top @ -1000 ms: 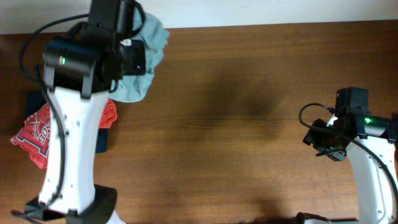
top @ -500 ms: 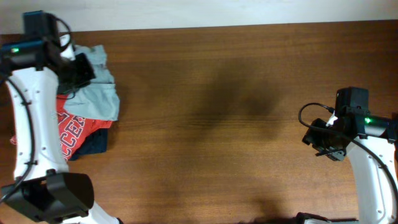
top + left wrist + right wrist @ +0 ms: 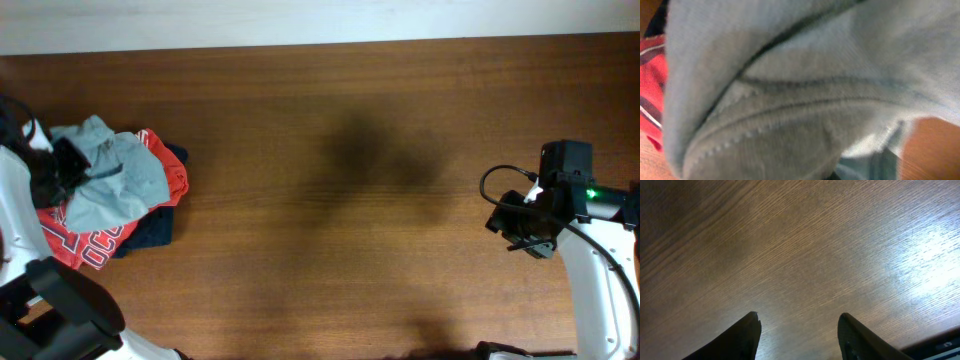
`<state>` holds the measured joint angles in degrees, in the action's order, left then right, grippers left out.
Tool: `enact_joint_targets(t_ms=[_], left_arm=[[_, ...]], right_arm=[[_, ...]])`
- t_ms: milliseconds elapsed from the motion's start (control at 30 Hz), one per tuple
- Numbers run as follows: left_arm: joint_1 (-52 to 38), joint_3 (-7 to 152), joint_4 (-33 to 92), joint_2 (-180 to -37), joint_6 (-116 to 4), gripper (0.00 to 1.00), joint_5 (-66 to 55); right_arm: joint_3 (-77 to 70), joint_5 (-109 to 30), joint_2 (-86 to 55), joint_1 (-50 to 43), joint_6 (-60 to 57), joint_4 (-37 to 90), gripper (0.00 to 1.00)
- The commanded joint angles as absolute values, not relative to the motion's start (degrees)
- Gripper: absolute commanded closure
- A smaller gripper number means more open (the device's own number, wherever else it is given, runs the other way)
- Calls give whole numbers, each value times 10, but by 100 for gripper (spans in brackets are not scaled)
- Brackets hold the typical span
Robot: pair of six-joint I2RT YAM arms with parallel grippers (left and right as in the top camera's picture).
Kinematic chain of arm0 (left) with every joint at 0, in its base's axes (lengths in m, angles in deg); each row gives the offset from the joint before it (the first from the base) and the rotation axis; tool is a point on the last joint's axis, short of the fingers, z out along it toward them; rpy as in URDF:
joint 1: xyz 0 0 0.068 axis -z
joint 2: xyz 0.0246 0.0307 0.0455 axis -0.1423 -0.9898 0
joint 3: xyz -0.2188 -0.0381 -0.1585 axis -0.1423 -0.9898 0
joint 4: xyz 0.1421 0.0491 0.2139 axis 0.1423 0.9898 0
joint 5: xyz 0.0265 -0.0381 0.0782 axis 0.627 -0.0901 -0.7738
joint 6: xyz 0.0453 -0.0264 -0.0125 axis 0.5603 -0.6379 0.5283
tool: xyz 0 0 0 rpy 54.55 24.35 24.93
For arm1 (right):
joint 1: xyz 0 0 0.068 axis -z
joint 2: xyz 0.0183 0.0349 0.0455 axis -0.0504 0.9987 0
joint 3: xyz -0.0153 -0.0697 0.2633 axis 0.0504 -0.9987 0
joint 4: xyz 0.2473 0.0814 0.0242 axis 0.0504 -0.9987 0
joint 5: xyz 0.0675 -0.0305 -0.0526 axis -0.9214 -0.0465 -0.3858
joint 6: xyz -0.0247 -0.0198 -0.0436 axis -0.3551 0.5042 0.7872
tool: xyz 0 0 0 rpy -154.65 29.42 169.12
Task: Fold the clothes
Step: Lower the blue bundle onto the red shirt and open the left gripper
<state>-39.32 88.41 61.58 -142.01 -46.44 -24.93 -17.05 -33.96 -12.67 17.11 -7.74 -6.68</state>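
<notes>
Our left fingers (image 3: 60,165), still clenched on the grey T-shirt (image 3: 120,185), have swung it back onto the red shirt (image 3: 75,240) and navy one (image 3: 150,228) at the tabletop (image 3: 350,250) left edge; right fingers (image 3: 518,228) parted, idle, so folding isn't started.

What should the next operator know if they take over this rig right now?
Left claw: shut on a bunch of the grey-teal T-shirt, at the far left of the table.
Right claw: open, empty, over bare wood on the right side.
Clothes: all in one heap at the left edge. The grey-teal T-shirt lies crumpled on top, over the red shirt and the navy garment.
Done: nothing looks folded; no garment is laid flat.
Left: probably pull the T-shirt to the open middle, spread and fold it, then do the other two.
</notes>
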Motion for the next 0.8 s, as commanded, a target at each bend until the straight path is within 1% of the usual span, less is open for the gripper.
enact_joint_targets(t_ms=[0,33,100,133,233,300,400,433,600,767], left_arm=[[-409,845,610,-1418,-443,96,-286],[-414,838,613,-1419,-443,93,-307],[-423,835,621,-1419,-450,79,-339],[-429,836,624,-1418,-453,75,-356],[-449,846,639,-1415,-462,57,-413],[-465,862,653,-1414,-476,53,-441],[-490,893,667,-1414,-478,43,-427],[-499,907,672,-1413,-477,41,-411],[-507,961,693,-1412,-464,40,-342],[-479,983,688,-1411,-416,42,-254]], right_arm=[[-166,-342,-128,175,-74,-65,46],[-166,-342,-128,175,-74,-65,46],[-166,-342,-128,175,-74,-65,45],[-166,-342,-128,175,-74,-65,45],[-166,-342,-128,175,-74,-65,45],[-166,-342,-128,175,-74,-65,45],[-166,-342,-128,175,-74,-65,44],[-166,-342,-128,175,-74,-65,43],[-166,-342,-128,175,-74,-63,42],[-167,-342,-128,175,-74,-61,42]])
